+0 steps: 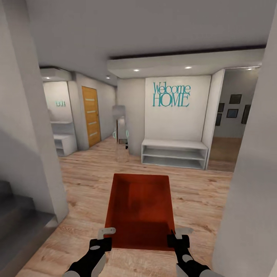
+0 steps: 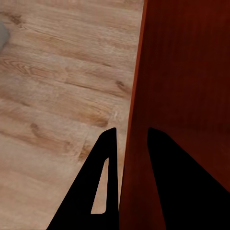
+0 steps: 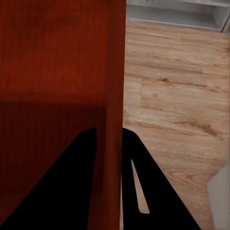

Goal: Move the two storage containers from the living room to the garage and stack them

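I have one storage container [image 1: 139, 209] held out in front of me above the wood-plank floor [image 1: 200, 192], open top up. My left hand [image 1: 103, 239] pinches its near left wall, one finger [image 2: 177, 177] inside and one outside. My right hand [image 1: 180, 237] pinches the near right wall [image 3: 114, 96] the same way. Far ahead stands a low white shelf [image 1: 175, 154] under a teal "Welcome HOME" sign [image 1: 171, 94], with an orange door [image 1: 90, 115] at far left.
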Tool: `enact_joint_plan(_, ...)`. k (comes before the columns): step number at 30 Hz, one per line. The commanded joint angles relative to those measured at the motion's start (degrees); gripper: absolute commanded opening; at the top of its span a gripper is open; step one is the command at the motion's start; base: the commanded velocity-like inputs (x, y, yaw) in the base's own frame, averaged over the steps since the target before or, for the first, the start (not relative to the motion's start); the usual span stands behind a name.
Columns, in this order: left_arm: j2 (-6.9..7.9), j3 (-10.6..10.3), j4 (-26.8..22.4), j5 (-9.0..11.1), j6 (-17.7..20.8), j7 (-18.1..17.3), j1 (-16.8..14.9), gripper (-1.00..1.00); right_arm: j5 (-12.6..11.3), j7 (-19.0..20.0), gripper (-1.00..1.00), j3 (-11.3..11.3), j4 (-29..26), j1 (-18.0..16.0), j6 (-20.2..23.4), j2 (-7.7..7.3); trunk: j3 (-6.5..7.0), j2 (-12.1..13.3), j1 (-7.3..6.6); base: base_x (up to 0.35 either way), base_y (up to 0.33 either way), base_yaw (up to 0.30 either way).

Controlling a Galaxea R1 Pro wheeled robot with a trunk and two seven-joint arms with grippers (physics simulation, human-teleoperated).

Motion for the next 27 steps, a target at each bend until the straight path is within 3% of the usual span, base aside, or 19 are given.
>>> enact_joint_plan(1,-0.01,-0.94,0.17,1.44,0.20,0.27,0.01,-1.00,0.39,-0.33,-1.00,0.16,-2.35,-0.08,-0.54,0.02,-0.09,-0.05,0.04,0.322,0.000,0.000)
enact_joint_plan(27,0.00,-0.94,0.17,1.44,0.20,0.27,0.01,-1.00,0.39,-0.33,-1.00,0.16,-2.35,-0.08,-0.54,0.02,-0.09,-0.05,0.04,0.322,0.000,0.000)
